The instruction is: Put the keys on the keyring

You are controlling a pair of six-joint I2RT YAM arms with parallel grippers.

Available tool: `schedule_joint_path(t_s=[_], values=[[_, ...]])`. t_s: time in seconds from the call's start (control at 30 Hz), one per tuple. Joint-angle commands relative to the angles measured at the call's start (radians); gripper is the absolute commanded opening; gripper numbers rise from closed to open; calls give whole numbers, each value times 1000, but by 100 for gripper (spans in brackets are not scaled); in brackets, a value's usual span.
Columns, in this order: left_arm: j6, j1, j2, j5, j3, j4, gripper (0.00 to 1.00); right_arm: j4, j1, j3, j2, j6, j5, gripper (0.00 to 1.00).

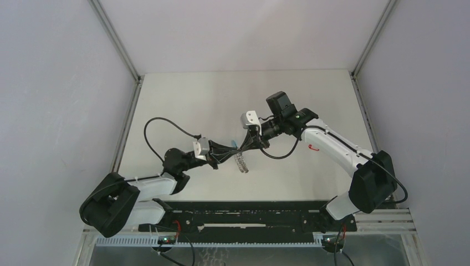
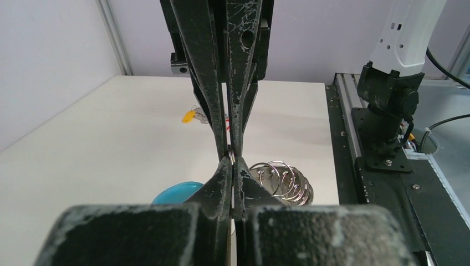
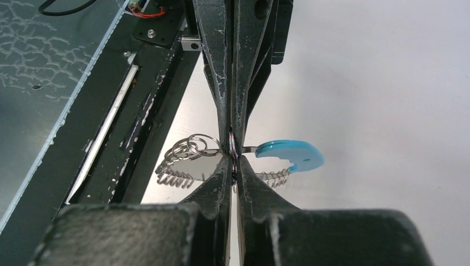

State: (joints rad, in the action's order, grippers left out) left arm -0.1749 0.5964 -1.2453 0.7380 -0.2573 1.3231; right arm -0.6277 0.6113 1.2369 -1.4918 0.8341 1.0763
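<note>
1. Left gripper (image 2: 231, 164): jaws fully closed, fingertips pinching one wire ring of the keyring.
2. Right gripper (image 3: 233, 160): jaws likewise closed, pinching the same ring from the opposite side. The two sets of fingertips meet nose to nose, touching or nearly so.
3. Keyring (image 3: 193, 147): a cluster of silvery wire rings, held in the air over the middle of the table (image 1: 183, 100) and not resting on it. The pinched ring stands edge-on between the fingertips. The other rings hang in a loose coil to one side of the pinch.
4. Light blue tag (image 3: 291, 154): flat and rounded, it sticks out from the pinched ring on the side opposite the coil, lying roughly level.
5. Yellow key (image 2: 189, 116): a tiny piece lying on the table, well apart from the keyring. In the left wrist view it sits beyond the right gripper's fingers and away from the near rail. No other keys can be made out with certainty.
6. Governing relation: the grippers' shared axis runs from near-left to far-right, with the ring crosswise at its middle. The key lies past the right gripper's end of that line, so the right arm is judged nearer. One hand would have to let go to fetch the key while the other keeps the ring.
</note>
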Motion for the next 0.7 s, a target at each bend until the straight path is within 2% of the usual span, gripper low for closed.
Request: schedule_joint_path(t_s=[0.0, 0.13, 0.27, 0.4, 0.67], values=[[1, 0, 27, -27, -6, 81, 2, 7, 8, 6, 15, 9, -4, 0], [22, 1, 29, -40, 3, 65, 14, -56, 23, 31, 33, 7, -101, 0], [46, 0, 27, -42, 2, 13, 24, -151, 68, 98, 32, 17, -265, 0], [88, 1, 35, -32, -13, -80, 28, -229, 104, 162, 11, 20, -358, 0], [127, 0, 59, -1, -38, -179, 30, -336, 172, 270, -49, 13, -521, 0]])
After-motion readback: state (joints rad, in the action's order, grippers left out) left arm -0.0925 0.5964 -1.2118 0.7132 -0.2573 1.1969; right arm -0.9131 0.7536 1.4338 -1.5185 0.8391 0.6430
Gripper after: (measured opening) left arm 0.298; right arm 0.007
